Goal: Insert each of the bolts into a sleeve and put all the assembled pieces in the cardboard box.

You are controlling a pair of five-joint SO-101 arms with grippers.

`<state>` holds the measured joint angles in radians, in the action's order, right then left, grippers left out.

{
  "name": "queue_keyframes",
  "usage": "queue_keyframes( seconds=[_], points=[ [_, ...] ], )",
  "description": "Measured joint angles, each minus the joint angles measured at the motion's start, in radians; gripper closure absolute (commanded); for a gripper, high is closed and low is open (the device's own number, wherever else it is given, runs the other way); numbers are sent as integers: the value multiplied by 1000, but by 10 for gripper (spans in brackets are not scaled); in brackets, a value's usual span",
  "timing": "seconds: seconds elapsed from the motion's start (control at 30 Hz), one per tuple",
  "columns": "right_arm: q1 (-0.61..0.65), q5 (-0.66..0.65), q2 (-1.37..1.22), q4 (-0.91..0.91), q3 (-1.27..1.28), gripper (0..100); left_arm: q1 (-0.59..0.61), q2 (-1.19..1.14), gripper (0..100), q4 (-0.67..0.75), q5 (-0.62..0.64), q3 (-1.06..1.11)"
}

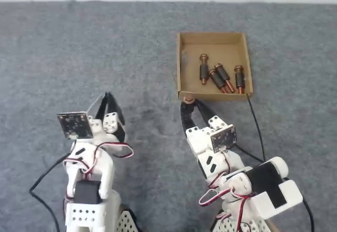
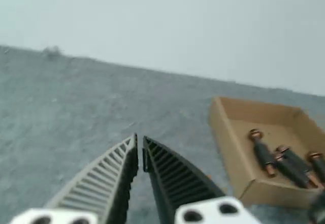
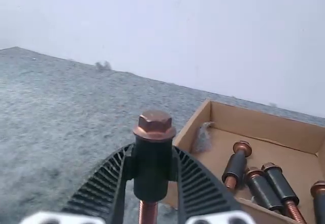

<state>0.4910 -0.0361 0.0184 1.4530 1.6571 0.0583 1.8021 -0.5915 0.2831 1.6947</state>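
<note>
The right claw (image 3: pixel 152 155) is pinching a black sleeve (image 3: pixel 151 178) around its middle. A copper bolt (image 3: pixel 154 124) is already pushed through it, with the hexagonal head seated on the sleeve's top end and the shank poking out below. Gripping the sleeve rather than the bolt looks deliberate. It holds the pair upright, and the head rests on the sleeve, so the two parts are unlikely to slide apart.

From above, the piece hangs just outside the near wall of the cardboard box (image 1: pixel 210 94), not yet over the opening. To get it in, the claw would probably need to lift over that wall before spreading. The dangling shank could catch on the cardboard edge if it goes in too low.

Four assembled pieces (image 1: pixel 221 75) lie flat on the box floor, bunched toward the near right part, and some touch one another. The far left part of the floor is bare and seems the easier place for a drop.

The left claw (image 2: pixel 140 144) is pressed almost together with nothing between its fingers. It sits over the grey counter (image 1: pixel 79 48), well apart from the box, likely parked there to leave the other arm room. The held piece appears to be the last one to go in.
</note>
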Motion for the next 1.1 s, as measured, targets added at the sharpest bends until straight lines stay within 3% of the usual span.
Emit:
queue_keyframes(
  seconds=[0.17, 0.33, 0.47, 0.9, 1.1],
  points=[
    [2, 0, 8, 0, 0, 993, 72, 0, 989, -149, -8, 0],
    [-21, 0, 124, -117, -6, 993, 80, 0, 989, -333, -158, 0],
    [-52, 0, 288, -330, -11, 993, 87, 0, 989, -400, -209, 0],
    [-121, 0, 931, -1260, -37, 993, 98, 0, 989, -404, -222, 0],
    [-127, 0, 1008, -1445, -129, 993, 98, 0, 989, -439, -222, 0]
  ],
)
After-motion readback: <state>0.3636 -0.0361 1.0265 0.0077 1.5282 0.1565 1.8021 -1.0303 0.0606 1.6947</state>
